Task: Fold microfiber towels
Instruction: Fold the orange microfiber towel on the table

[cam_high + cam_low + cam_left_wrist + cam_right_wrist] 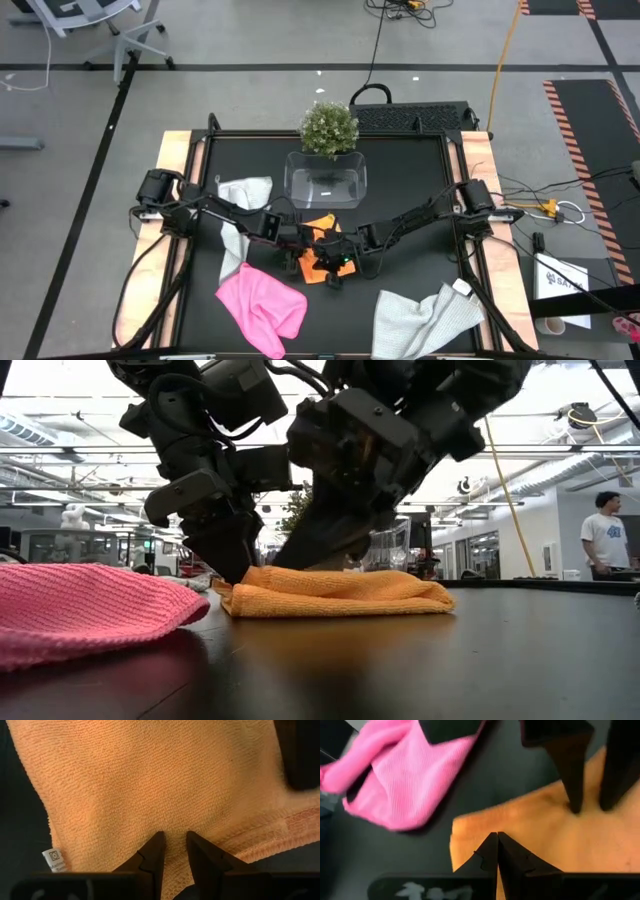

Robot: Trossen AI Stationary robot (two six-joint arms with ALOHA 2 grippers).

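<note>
Between pink towel (262, 308) and clear tub (326, 180), parted left jaws and closed right jaws press orange towel (335, 592).

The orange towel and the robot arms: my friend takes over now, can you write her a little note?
Left gripper: fingers slightly apart, tips pressed on the orange towel at mid-table.
Right gripper: shut, tips on the same towel, opposite the left.
Orange towel: lying folded in layers, in front of the clear tub.
Pink towel: crumpled, front left.
Grey towels: one bunched at left, one crumpled front right.
Done: orange towel partly folded.
Left: finish it, then fold the pink and both grey towels.
</note>
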